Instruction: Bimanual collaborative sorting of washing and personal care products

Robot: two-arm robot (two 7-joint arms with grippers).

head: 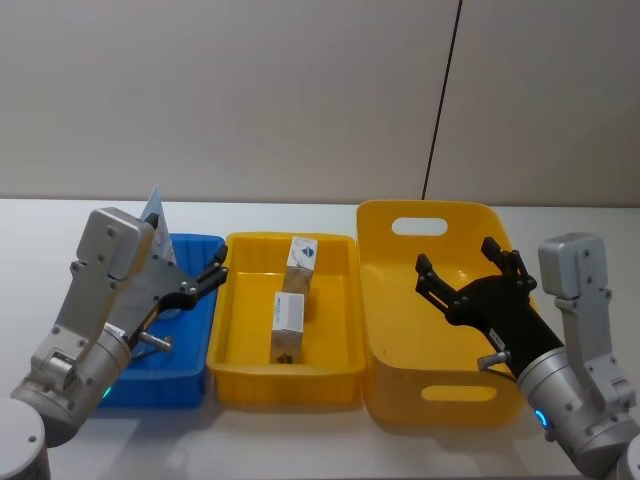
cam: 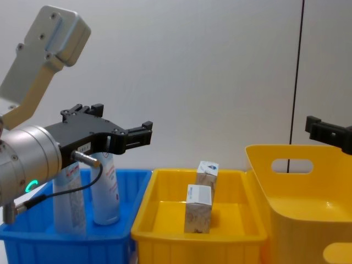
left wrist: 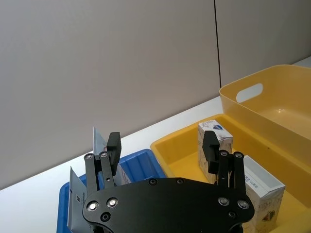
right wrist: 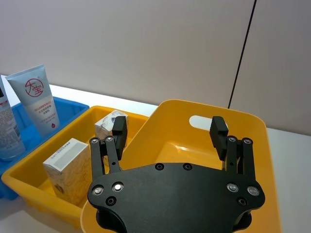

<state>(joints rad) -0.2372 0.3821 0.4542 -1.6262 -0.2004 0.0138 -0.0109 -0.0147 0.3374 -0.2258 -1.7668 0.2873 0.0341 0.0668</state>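
Left gripper hung wide open over tubes in blue bin — right gripper likewise over big bin; cartons sat in middle bin.

The head view looks down over the table, the chest view low and level across it, both wrist views close-in toward the wall; all share the middle yellow bin.

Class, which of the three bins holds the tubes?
The blue bin, on the robot's left: the tubes stand in it. The other two are yellow, the middle bin holding two cartons.
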